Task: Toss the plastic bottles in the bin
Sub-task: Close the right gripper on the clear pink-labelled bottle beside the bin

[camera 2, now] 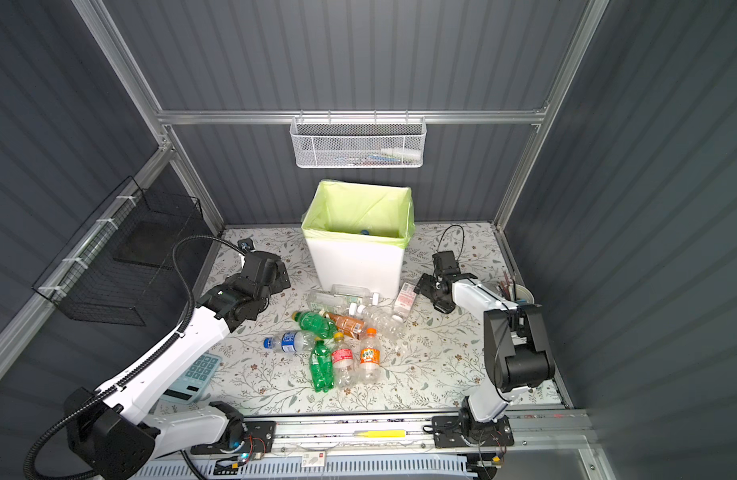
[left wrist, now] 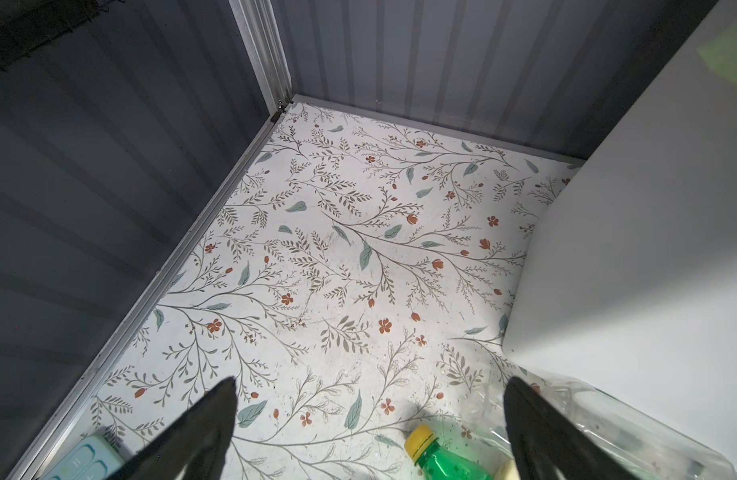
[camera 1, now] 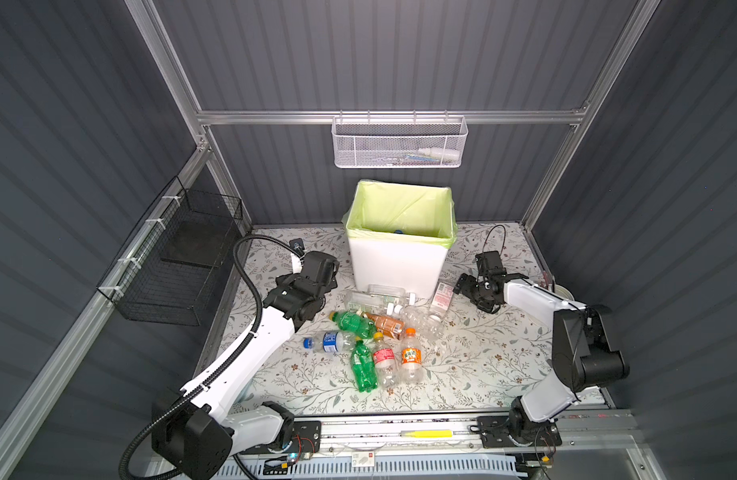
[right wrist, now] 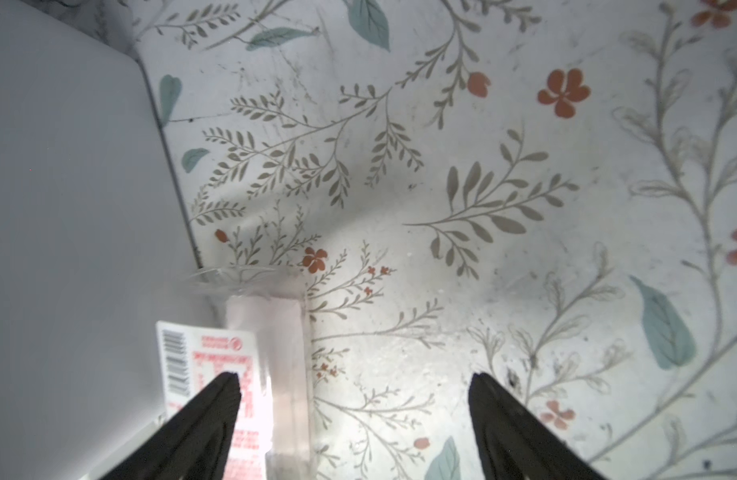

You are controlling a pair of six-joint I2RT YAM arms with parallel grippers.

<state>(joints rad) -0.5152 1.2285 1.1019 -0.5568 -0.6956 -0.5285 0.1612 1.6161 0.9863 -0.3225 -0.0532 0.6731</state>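
Note:
The bin (camera 1: 400, 266) (camera 2: 354, 266), white with a lime-green bag, stands at the back centre, and a blue cap (camera 1: 398, 232) shows inside it. Several plastic bottles lie in front of it: a green one with a yellow cap (camera 1: 352, 323) (left wrist: 441, 461), a blue-labelled one (camera 1: 329, 341) and an orange-labelled one (camera 1: 411, 357). A clear pink-labelled bottle (camera 1: 441, 297) (right wrist: 217, 357) rests against the bin's right corner. My left gripper (camera 1: 317, 270) (left wrist: 371, 384) hangs open left of the bin, over bare floor. My right gripper (camera 1: 473, 295) (right wrist: 353, 376) is open, one finger over the pink-labelled bottle.
A white mesh basket (camera 1: 400, 143) hangs on the back wall. A black wire basket (camera 1: 179, 257) hangs on the left wall. A pale blue calculator (camera 2: 196, 376) lies at the front left. A cup of pens (camera 2: 514, 291) stands by the right wall.

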